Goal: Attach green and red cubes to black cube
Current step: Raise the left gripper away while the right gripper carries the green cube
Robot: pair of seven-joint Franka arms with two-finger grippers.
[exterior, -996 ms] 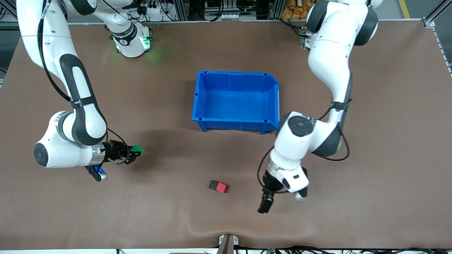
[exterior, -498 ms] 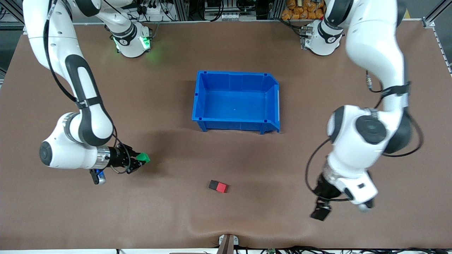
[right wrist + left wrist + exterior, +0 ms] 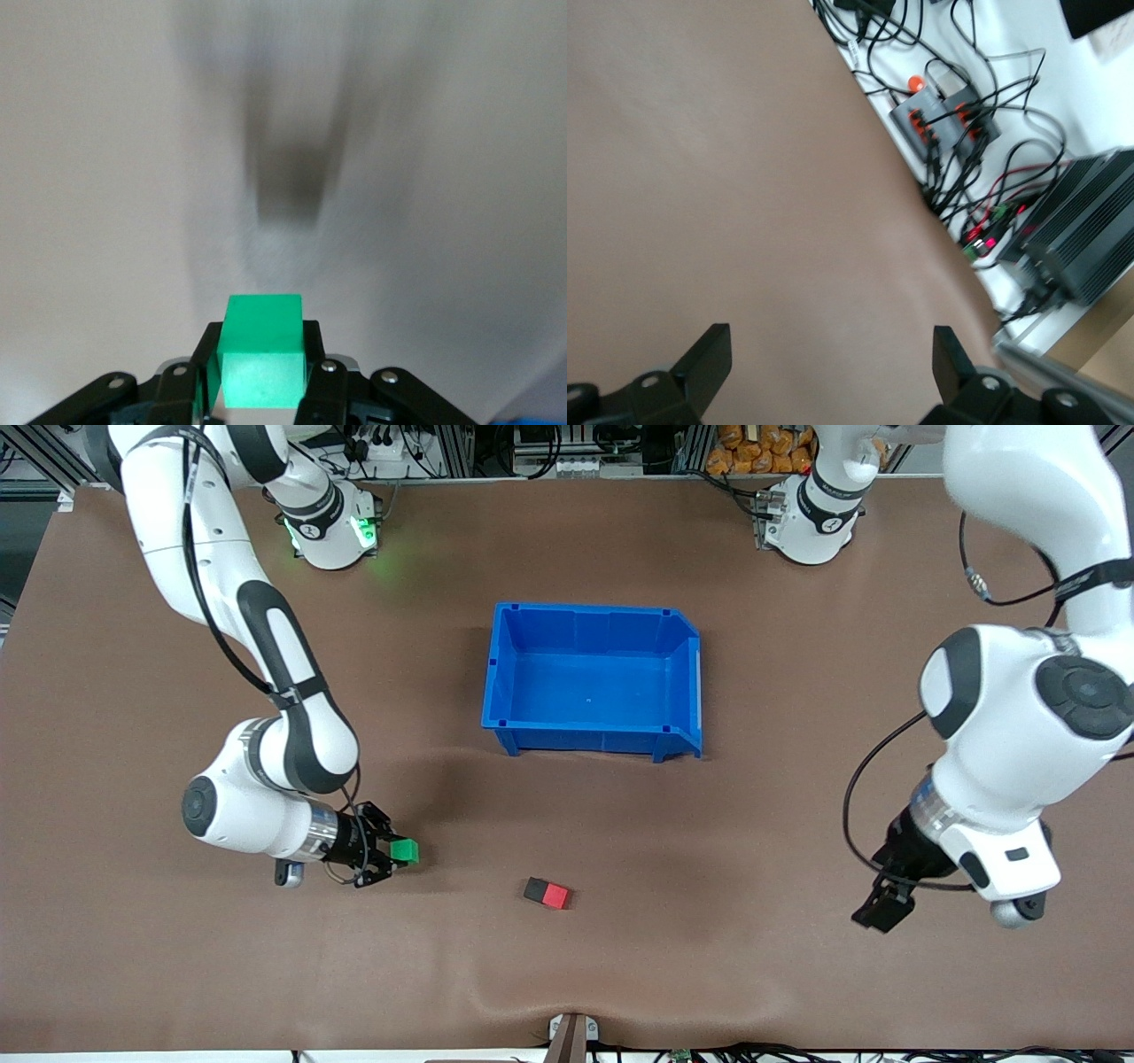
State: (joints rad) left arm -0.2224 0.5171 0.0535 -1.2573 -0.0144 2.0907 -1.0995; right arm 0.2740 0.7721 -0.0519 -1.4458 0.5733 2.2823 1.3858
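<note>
Front view shows the big brown worktop with a blue bin in the middle of it. Nearer to the front camera than the bin, the black cube and the red cube lie on the worktop, touching side by side. The black cube is on the side toward the right arm's end of the worktop.

The right hand is over the worktop, toward the right arm's end, apart from the two joined cubes. It pinches the green cube between its two fingers.

The left hand is over bare worktop toward the left arm's end, well away from the cubes. Its fingers are spread wide with nothing between them.
</note>
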